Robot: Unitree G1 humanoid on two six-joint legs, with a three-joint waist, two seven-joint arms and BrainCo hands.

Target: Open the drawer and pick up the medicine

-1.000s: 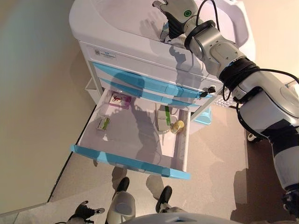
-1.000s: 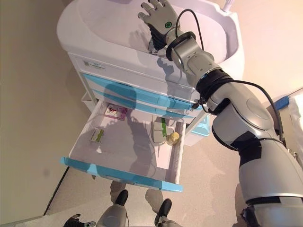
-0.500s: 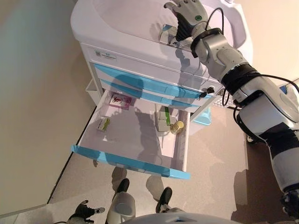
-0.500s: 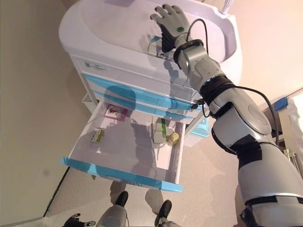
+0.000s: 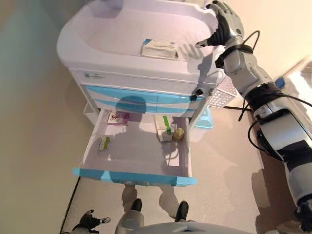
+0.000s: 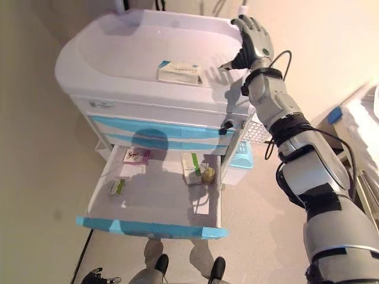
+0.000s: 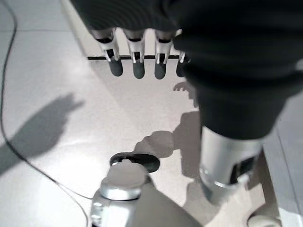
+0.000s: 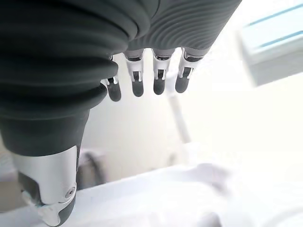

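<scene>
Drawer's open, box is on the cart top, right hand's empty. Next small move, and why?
Probably lower the right hand to rest. The medicine box lies flat in the cart top's tray, the hand is open and clear beside it, and the drawer stands open, so the pick looks done.

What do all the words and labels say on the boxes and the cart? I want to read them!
None can be read here.
White box on the cart top: print too blurred.
Label on the cart front: too small.
Pink packet in the open drawer: a picture, no readable words.
Small green box: too small.
White and green box: too small.
Small bottle: no label visible.
</scene>
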